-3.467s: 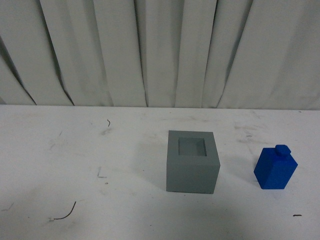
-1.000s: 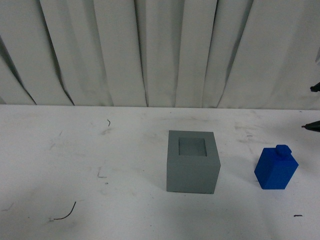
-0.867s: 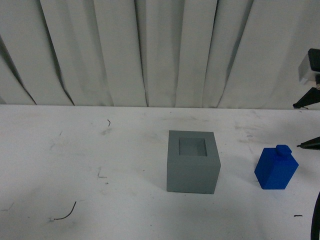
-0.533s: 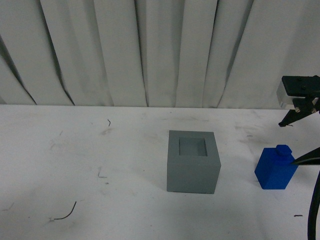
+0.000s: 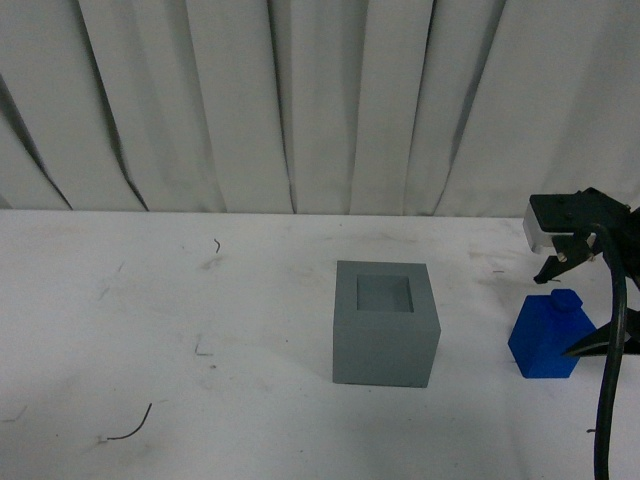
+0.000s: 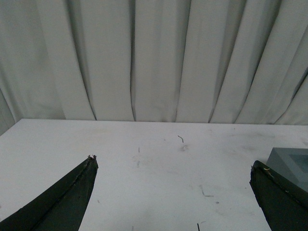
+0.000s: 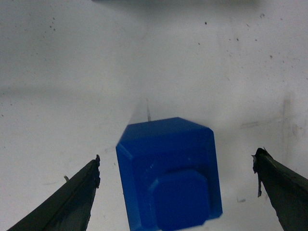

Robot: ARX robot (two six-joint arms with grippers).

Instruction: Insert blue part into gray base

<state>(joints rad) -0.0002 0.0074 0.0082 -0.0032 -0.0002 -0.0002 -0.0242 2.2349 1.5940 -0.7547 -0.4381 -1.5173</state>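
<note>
The bright blue rectangular block [image 5: 545, 345] stands on the white table [image 5: 200, 300], apart from the matte gray recessed cube [image 5: 385, 335]. The right gripper [image 7: 176, 156] hangs above it, spread wide to straddle it. The left gripper [image 6: 173, 163] also gapes, idle.

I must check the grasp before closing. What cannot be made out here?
- Bright blue rectangular block: front view, right side behind a finger of the right gripper; right wrist view, cut by the edge.
- Matte gray cube: front view, recess depth hidden by its wall; left wrist view, only a corner.
</note>
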